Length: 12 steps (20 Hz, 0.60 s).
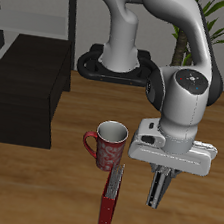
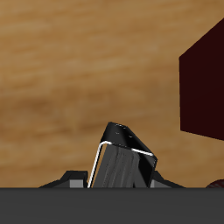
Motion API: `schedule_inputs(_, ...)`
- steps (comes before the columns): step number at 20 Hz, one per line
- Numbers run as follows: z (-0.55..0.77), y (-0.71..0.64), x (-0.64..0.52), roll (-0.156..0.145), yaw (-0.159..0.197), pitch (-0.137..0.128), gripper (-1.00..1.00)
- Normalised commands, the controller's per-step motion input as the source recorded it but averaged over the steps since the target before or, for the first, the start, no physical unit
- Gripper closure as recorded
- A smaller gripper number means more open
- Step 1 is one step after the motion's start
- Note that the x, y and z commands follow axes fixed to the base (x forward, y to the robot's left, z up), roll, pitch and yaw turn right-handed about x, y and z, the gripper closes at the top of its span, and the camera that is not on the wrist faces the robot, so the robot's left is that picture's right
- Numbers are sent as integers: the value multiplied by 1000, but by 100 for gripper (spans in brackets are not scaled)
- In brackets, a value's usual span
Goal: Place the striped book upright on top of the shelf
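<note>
pincer pinching the striped book, shelf well apart toward the back

exterior view: the pincer [image 1: 159,196] hangs over the table [image 1: 32,189] near its front edge, fingers pointing down, a red-edged book [image 1: 110,197] and red mug [image 1: 108,144] just beside it; the shelf [image 1: 27,87] lies at about ten o'clock from the pincer, well apart, flat top bare.
wrist view: the striped book [image 2: 122,157] sits pinched between the fingers, tilted, its long axis running out from the pincer; i judge the carry must go up and toward ten o'clock.
</note>
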Motion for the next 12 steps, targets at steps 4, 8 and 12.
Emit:
schedule_inputs(4,477,-51,-188,5,10,-48,100)
schedule_inputs(8,760,-105,-256,2,1,-33,100)
schedule_inputs(12,681,-59,-273,21,33,-6,100)
